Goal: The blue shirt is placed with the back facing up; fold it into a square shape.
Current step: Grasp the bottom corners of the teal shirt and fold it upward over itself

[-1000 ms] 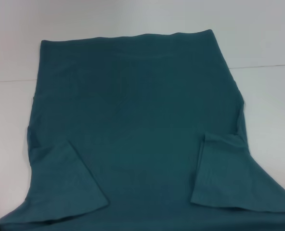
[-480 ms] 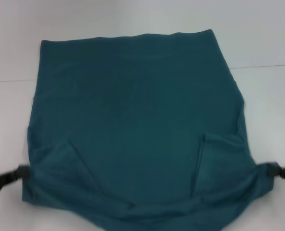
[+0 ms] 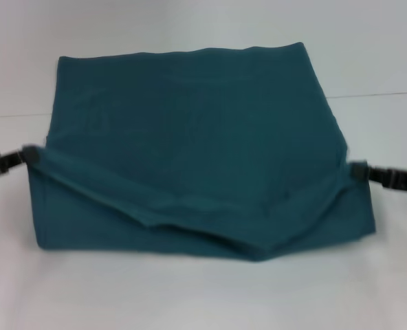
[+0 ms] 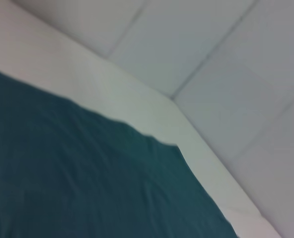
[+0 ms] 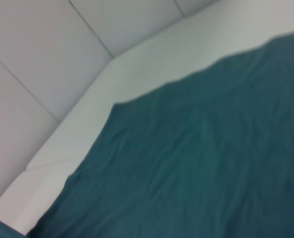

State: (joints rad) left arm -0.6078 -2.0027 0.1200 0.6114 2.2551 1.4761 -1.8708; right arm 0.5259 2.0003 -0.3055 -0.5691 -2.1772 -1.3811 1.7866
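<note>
In the head view, I hold the blue shirt (image 3: 190, 137) on the white table (image 3: 190, 295) with both arms. The left gripper (image 3: 26, 157) pinches the fabric at the shirt's left edge and the right gripper (image 3: 358, 170) pinches it at the right edge; both seem closed on the cloth, though the fingertips are partly hidden in it. The near part of the shirt is lifted and doubled toward the far hem, and the free edge between my two grippers sags in the middle. To do this fold well, I think I must carry both grippers forward at the same height and same speed, keep the fabric stretched between them, and lay the lifted edge parallel to the far edge, so the result is square and not skewed.

In the left wrist view, the shirt (image 4: 87, 178) lies flat under the camera, with its far corner near the table's edge (image 4: 152, 109). I cannot see this arm's own fingers here.

In the right wrist view, the shirt (image 5: 201, 158) also fills the picture, with wrinkles running across it, and the table (image 5: 137, 69) shows beyond. The fingers are not visible here either.
</note>
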